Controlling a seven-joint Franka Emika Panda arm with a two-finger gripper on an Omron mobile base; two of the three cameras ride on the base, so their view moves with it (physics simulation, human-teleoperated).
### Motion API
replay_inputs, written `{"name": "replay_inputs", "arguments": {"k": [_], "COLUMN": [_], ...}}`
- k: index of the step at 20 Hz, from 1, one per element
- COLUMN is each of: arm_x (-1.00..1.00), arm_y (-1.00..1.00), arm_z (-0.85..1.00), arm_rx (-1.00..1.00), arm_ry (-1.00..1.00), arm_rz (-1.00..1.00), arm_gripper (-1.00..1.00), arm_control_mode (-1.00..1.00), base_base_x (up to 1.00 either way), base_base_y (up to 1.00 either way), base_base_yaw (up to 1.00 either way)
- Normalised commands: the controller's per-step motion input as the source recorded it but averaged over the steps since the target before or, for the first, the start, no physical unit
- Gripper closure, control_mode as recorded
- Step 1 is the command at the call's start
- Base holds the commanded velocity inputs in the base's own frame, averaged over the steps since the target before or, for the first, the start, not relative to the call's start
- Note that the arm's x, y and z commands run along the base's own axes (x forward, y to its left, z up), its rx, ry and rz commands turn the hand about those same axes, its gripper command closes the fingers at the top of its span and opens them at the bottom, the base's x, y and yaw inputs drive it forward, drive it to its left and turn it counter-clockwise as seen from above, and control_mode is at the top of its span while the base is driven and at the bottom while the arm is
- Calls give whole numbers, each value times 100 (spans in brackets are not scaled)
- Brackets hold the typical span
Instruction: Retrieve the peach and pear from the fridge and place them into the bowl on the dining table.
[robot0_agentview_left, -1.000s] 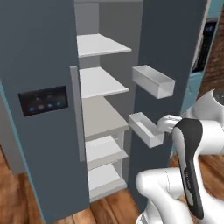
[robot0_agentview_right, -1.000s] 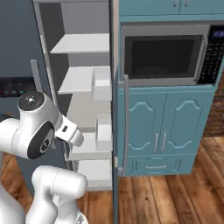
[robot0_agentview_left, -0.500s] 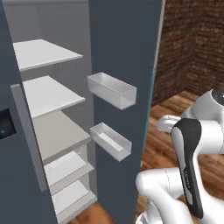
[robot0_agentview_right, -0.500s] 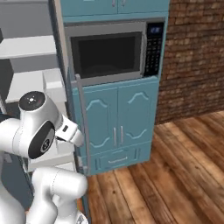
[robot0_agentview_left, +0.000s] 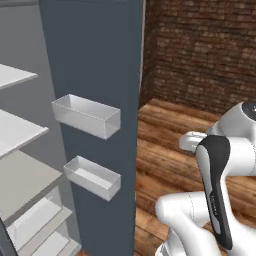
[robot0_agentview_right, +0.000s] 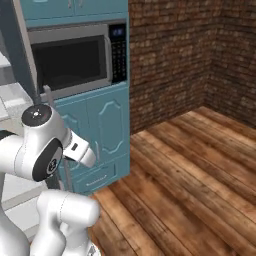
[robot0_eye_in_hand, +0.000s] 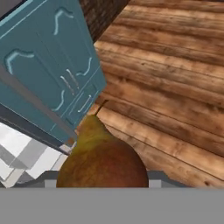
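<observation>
Close up in the hand view, a pear with a yellow-orange neck, a red-brown belly and a short stem sits right in front of the camera. My gripper is shut on it, and the fruit hides the fingertips. The slate-grey fridge stands open at the left: its door carries two clear bins, and white shelves lie beyond. My arm's wrist is tucked close to the robot's body. The peach, the bowl and the dining table are out of view.
A teal cabinet with a built-in microwave stands right of the fridge, and its lower doors appear past the pear. Brick walls meet in a corner. Open wooden floor stretches to the right.
The whole picture has shifted: the base has turned right, so the fridge and the teal cabinet slide left and the brick corner and floor come in. The arm keeps its pose.
</observation>
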Motion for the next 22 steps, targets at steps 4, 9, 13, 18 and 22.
{"name": "replay_inputs", "arguments": {"k": [4,9,13,18,22], "arm_x": [0,0,0,0,0], "arm_y": [0,0,0,0,0], "arm_z": [0,0,0,0,0], "arm_rx": [0,0,0,0,0], "arm_ry": [0,0,0,0,0], "arm_rz": [0,0,0,0,0], "arm_gripper": [100,100,100,100,100], "arm_control_mode": [100,100,100,100,100], "base_base_x": [-29,-27,-2,3,41], "base_base_y": [0,-4,-12,-21,-29], "base_base_yaw": [-49,-47,-47,-43,-41]}}
